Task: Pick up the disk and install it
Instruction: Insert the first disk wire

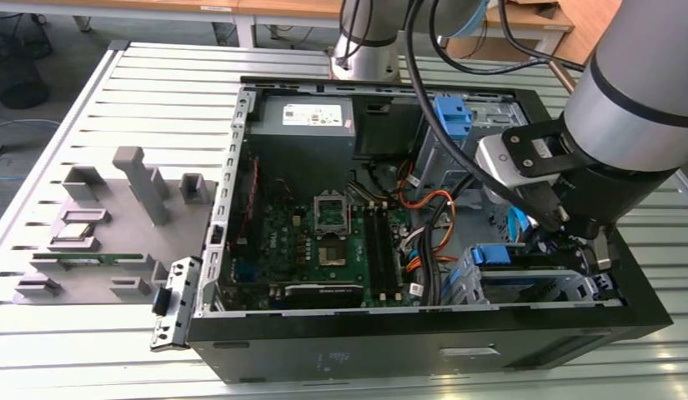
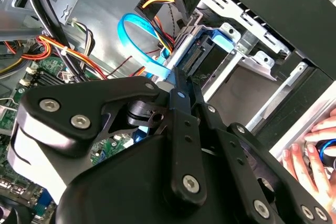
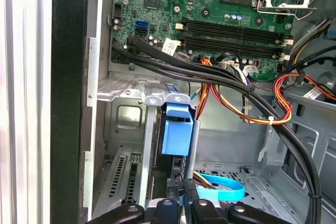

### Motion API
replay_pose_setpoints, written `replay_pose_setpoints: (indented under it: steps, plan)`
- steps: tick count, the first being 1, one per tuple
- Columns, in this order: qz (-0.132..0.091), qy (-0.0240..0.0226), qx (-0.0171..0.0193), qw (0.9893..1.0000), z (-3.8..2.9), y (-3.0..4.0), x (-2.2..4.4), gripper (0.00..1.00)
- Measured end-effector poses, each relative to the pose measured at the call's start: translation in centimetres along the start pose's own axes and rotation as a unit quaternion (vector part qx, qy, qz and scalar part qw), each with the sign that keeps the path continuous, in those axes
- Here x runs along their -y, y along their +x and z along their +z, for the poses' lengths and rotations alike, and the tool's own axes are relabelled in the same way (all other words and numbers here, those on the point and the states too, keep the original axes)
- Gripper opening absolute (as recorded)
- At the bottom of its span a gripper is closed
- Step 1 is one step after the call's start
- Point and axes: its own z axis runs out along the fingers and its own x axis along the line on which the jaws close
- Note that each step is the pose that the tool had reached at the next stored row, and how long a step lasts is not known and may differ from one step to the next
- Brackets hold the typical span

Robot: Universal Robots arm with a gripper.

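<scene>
- Low in the open computer case (image 1: 433, 354), at the corner on the exterior view's right, the tool (image 3: 182, 204) hangs with its black fingers pressed close together; the first wrist view shows almost no gap between the tips; whether they touch anything cannot be told.
- Just ahead of the tips, the disk (image 3: 176, 129) stands on edge in a slot of the metal drive cage (image 3: 123, 92); its blue carrier frame shows at the cage mouth in both wrist views.
- A flat light-blue data cable (image 3: 220, 191) loops beside the tool and near the disk; a bundle of black cables (image 3: 220, 77) and a run of red, yellow and orange wires (image 3: 265, 111) cross the case between the cage and the green motherboard (image 3: 220, 3).
- The silver-and-black arm (image 1: 639, 100) reaches down into the case from the exterior view's right; a taller blue bracket (image 1: 453, 112) sits on metalwork at the far end of the case.
- A person's hand (image 2: 307, 156) lies at the outer edge of the case in the second wrist view, fingers bent.
- The case lies on its side, lid off, on a slatted metal surface (image 1: 154, 83); a grey parts holder (image 1: 110, 225) stands on the surface beside the case, on the exterior view's left.
</scene>
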Motion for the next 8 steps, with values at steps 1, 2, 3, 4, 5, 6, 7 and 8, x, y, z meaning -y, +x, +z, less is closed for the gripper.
replay_pose_setpoints:
  steps: [1,2,3,4,5,6,7,8]
  plan:
    - [0.001,0.0001,-0.0001,1.0000,0.00,0.00,0.00,0.16]
    - [0.002,0.0001,-0.0005,1.0000,-0.01,0.01,0.00,0.16]
    - [0.003,0.0002,-0.0007,1.0000,-0.01,0.00,0.00,0.16]
    - [0.004,0.0003,-0.0008,1.0000,-0.01,0.01,0.00,0.16]
    - [0.004,0.0003,-0.0009,1.0000,0.00,0.00,0.00,0.16]
    - [0.005,0.0005,-0.0011,1.0000,0.01,0.00,0.00,0.16]
    - [0.005,0.0006,-0.0012,1.0000,0.02,0.00,-0.01,0.16]
    - [0.005,0.0010,-0.0012,1.0000,0.02,0.00,-0.05,0.16]
